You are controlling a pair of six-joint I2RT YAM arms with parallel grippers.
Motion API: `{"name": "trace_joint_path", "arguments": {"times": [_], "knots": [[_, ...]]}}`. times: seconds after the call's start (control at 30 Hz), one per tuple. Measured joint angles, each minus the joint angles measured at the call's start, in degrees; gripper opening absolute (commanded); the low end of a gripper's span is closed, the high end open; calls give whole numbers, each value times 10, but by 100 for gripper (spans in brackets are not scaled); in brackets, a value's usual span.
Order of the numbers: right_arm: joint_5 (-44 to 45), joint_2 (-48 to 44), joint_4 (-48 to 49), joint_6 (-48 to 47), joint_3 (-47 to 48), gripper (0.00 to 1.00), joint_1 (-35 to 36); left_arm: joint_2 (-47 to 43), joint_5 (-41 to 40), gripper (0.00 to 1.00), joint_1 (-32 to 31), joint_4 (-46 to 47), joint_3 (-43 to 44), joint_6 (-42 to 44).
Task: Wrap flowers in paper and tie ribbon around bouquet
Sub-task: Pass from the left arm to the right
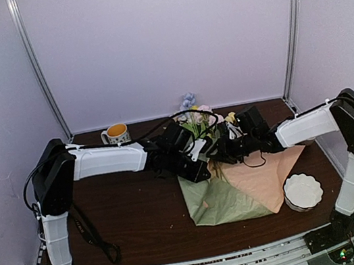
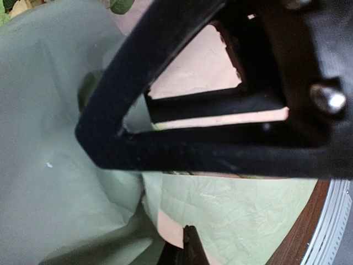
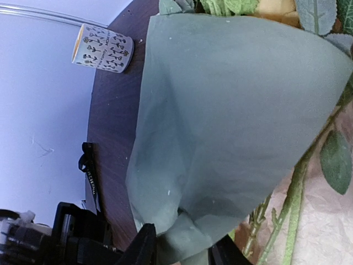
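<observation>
Large thin sheet of paper [image 1: 220,204], sage green one side, peach the other: lies mid-table, green flap folded over, peach face bared on its right half.
Bunch of small pastel flowers [image 1: 195,117]: blooms stick out past the paper's far edge, and the thin green stems run under the flap (stems and leaves show against the peach in the right wrist view).
Left gripper [image 1: 199,170]: at the paper's far-left edge, jaws pressed together, tip against the green side. Whether a fold is pinched, cannot tell.
Right gripper [image 3: 185,240]: jaws spread, the flap's bunched corner between them.
Long narrow black ribbon [image 1: 93,233]: flat on the dark brown table [image 1: 143,214], well left of the paper.
Cream flower-print mug [image 1: 116,134]: far-left of the paper.
White fluted bowl [image 1: 303,191]: just beside the paper's near-right corner.
</observation>
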Motion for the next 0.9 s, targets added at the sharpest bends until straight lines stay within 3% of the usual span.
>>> {"name": "trace_joint_path", "arguments": {"times": [0.1,0.2,0.5,0.57,0.67,0.9], "knots": [[-23,19,9,7,9,7,0,0,0,0,0,-2,0,2],[-40,25,14,11,16,0,-1,0,-1,0,0,-2,0,3],[-65,24,22,10,15,0,-26,0,-1,1,0,0,0,9],[-70,24,22,8,14,0,-29,0,-1,21,0,-1,1,12],[-71,24,22,-2,14,0,-33,0,-6,31,-2,-9,10,23],[-78,24,4,-38,19,0,-56,-12,-112,27,-80,-64,60,145]]}}
